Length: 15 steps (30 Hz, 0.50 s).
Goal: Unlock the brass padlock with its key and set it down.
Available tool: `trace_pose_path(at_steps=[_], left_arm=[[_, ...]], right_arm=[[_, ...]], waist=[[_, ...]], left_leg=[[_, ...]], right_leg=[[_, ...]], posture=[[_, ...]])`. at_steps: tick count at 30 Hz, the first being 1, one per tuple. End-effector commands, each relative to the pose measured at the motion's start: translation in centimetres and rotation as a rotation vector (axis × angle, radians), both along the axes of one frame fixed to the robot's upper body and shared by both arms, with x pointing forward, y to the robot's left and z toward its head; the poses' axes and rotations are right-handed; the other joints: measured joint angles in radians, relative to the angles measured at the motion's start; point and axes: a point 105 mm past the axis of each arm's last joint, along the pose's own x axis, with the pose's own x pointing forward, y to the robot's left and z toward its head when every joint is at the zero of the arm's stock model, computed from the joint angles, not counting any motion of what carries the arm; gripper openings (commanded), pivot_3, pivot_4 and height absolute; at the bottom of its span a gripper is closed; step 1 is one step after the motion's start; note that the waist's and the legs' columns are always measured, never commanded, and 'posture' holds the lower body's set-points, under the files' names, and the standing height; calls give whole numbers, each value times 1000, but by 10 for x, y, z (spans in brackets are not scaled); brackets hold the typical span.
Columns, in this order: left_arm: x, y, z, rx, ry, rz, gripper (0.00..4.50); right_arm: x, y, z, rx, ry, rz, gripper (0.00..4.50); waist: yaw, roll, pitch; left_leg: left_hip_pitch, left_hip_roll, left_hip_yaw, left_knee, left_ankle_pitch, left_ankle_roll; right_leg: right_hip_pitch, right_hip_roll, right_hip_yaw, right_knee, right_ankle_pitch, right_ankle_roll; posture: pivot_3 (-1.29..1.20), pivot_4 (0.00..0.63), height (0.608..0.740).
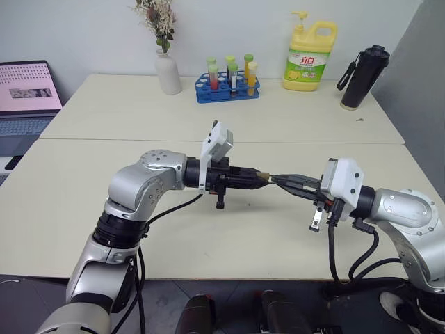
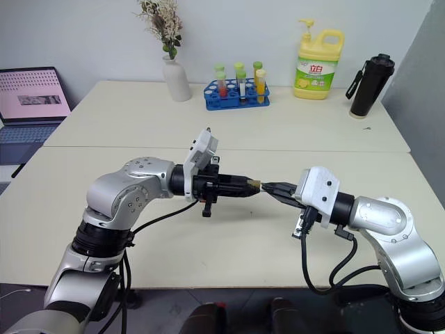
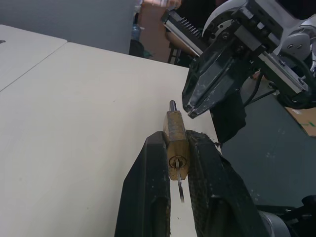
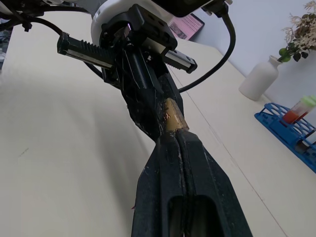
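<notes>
Above the middle of the table, my left gripper [image 1: 258, 177] is shut on the brass padlock [image 3: 176, 140], clamping its squarish golden body between both fingers. The key [image 3: 180, 190] sticks out of the keyhole on the end facing the left wrist. The silvery shackle [image 3: 172, 104] points away, towards my right gripper [image 1: 273, 179]. That gripper is shut, fingers pressed together, and its tips meet the padlock's [image 4: 173, 116] shackle end. The left wrist view shows the tips just beside the shackle. I cannot tell whether they touch it.
Along the far edge of the cream table [image 1: 208, 125] stand a white vase [image 1: 167, 69], a blue test-tube rack [image 1: 227, 87], a yellow detergent bottle [image 1: 309, 56] and a black bottle [image 1: 363, 76]. A laptop [image 1: 24, 90] sits at far left.
</notes>
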Motion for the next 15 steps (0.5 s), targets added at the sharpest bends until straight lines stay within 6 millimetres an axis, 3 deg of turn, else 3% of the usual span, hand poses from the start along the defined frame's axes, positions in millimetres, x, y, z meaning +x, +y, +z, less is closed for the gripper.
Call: trace_pose_path(at_steps=[1, 15], left_arm=[[-8, -1, 12, -32, -37, -27, 164], [-19, 2, 14, -30, -37, -71, 164]], right_arm=[[-1, 3, 8, -8, -48, 28, 0], [3, -1, -4, -89, -29, 86, 0]], waist=[[0, 0, 0], [0, 0, 0]], left_leg=[[0, 0, 0, 0, 0, 0], [0, 0, 0, 0, 0, 0]], right_leg=[[0, 0, 0, 0, 0, 0], [0, 0, 0, 0, 0, 0]], posture=[[0, 150, 740], [0, 150, 740]])
